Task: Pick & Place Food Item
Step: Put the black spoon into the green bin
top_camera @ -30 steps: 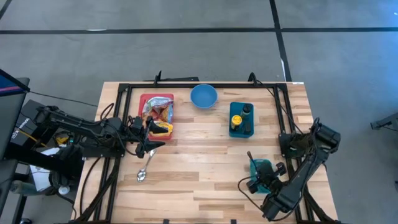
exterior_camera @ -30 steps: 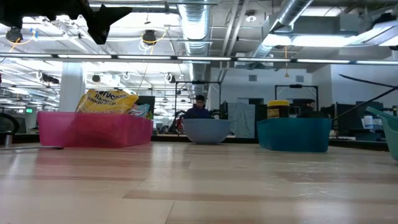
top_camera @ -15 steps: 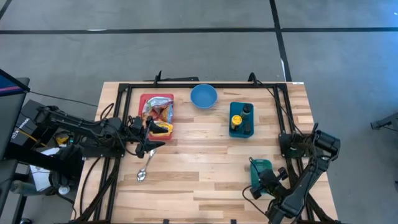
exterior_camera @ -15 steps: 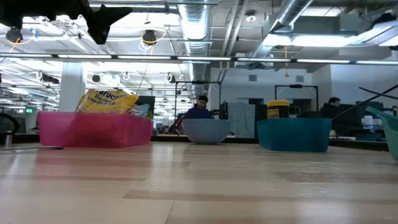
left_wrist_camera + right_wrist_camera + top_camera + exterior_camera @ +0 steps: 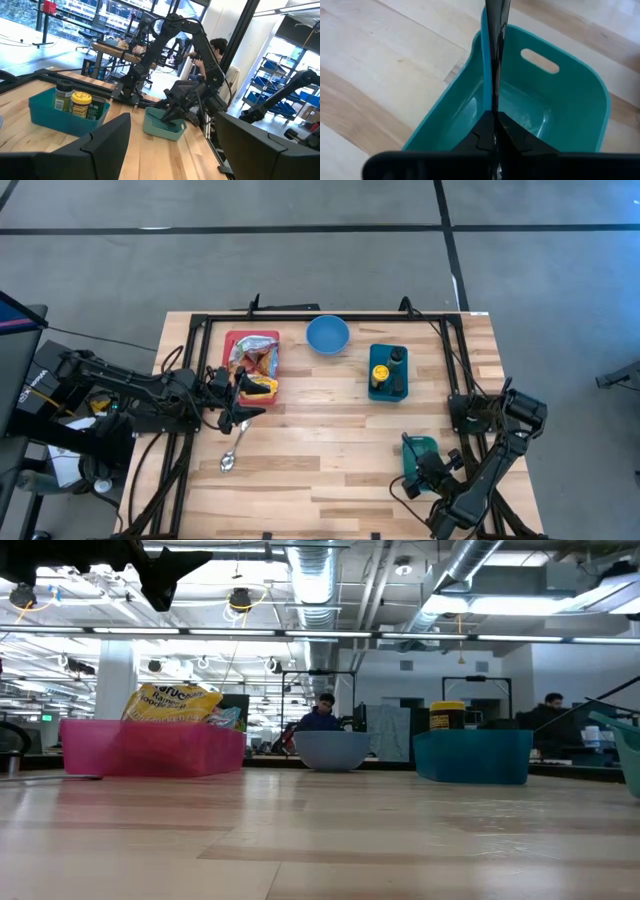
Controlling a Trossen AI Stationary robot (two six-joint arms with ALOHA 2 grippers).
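Item: my left gripper (image 5: 243, 402) wide over the pink bin (image 5: 233, 340); I'd drop straight onto one packet (image 5: 262, 387); right gripper (image 5: 494, 65) pinched shut on a utensil.

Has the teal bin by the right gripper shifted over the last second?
No. In the high view the teal bin, under the right gripper, has stayed in place, as far from the blue tray as before.
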